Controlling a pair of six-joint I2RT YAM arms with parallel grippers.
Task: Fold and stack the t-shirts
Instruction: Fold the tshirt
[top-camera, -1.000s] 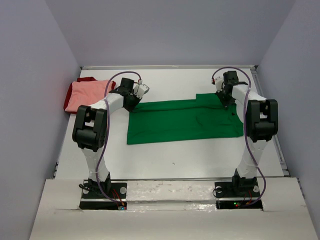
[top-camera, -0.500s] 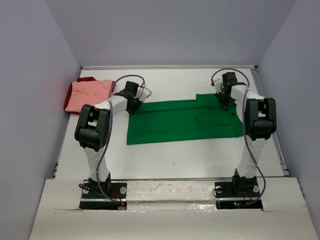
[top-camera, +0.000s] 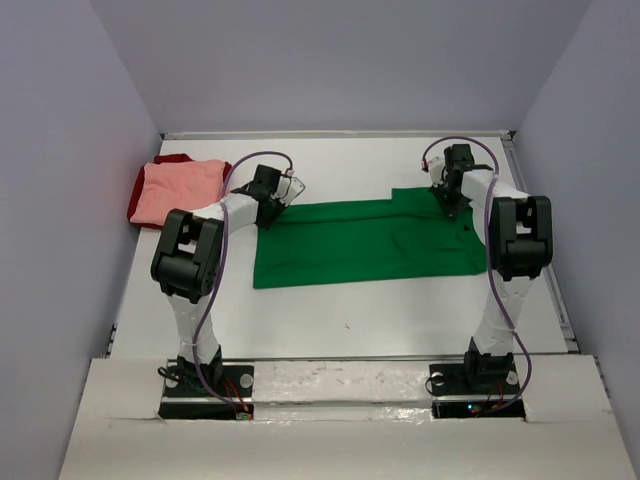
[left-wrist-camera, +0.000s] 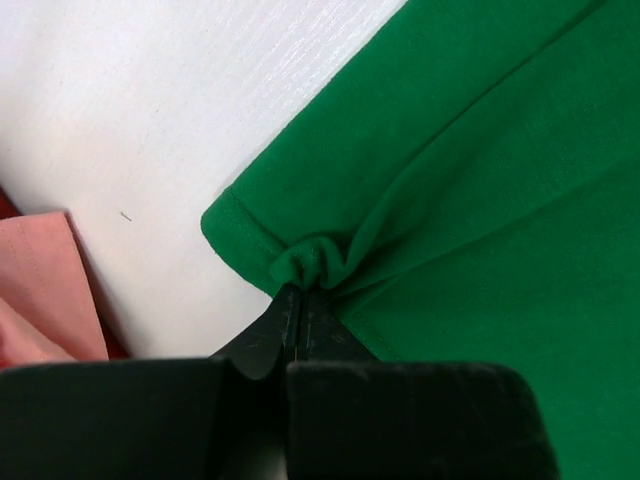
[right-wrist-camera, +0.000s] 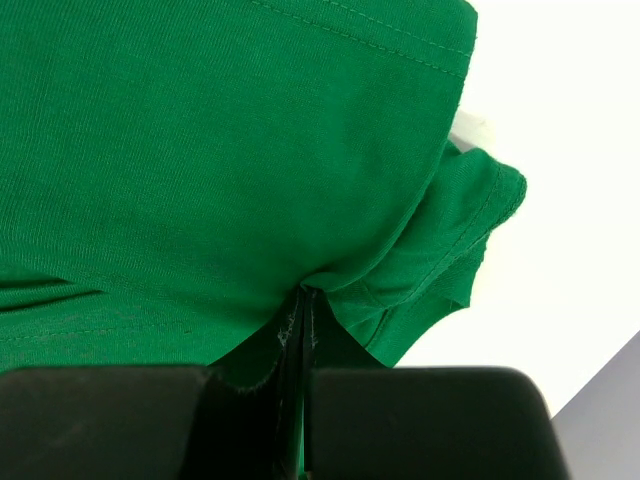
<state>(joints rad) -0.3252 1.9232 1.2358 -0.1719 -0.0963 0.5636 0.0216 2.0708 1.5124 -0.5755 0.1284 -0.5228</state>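
The bright green t-shirt lies spread across the middle of the table. My left gripper is shut on its far left corner, pinching a bunched fold of the green t-shirt. My right gripper is shut on its far right part, near the sleeve of the green t-shirt. The salmon pink t-shirt lies folded at the far left on top of the dark red t-shirt, whose edge shows around it. A pink edge of the salmon shirt shows in the left wrist view.
The white table has raised edges at the back and right. Grey walls enclose it on three sides. The arm bases stand at the near edge.
My left gripper has barely moved, and the green corner lies where it was. The right arm has barely moved.
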